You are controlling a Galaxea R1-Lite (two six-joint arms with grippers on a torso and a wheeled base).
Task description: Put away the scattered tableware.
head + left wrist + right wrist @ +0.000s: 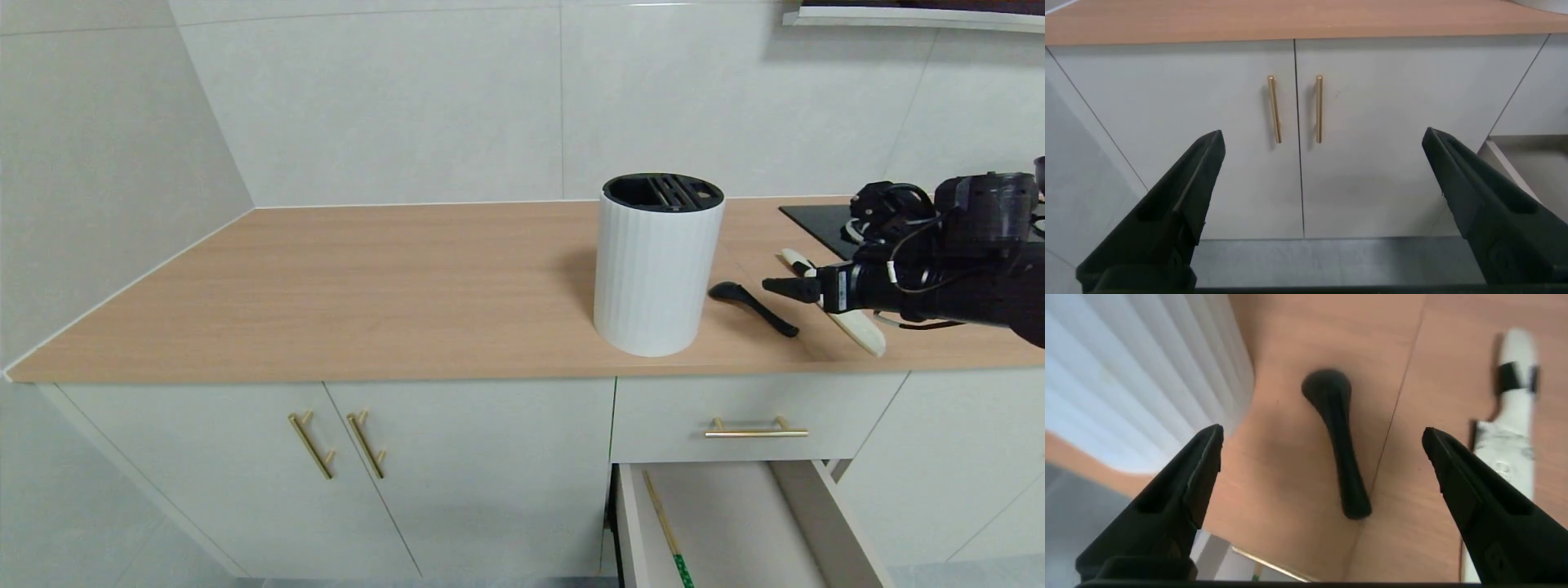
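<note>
At the tabletop's (367, 286) front edge: white holder (658, 273), contents unseen. Beside it, black spoon (753, 306) under right gripper (775, 287), fingers (1184, 498) spread; left gripper (1323, 143) likewise.

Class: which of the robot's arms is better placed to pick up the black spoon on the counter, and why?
Right. The right gripper hangs open over the spoon on the counter; the left gripper is down facing the cupboard doors.

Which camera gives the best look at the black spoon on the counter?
The right wrist view: the black spoon lies whole and close, bowl and handle clear. The head view shows it small beside the white holder. The left wrist view faces cabinet doors.
</note>
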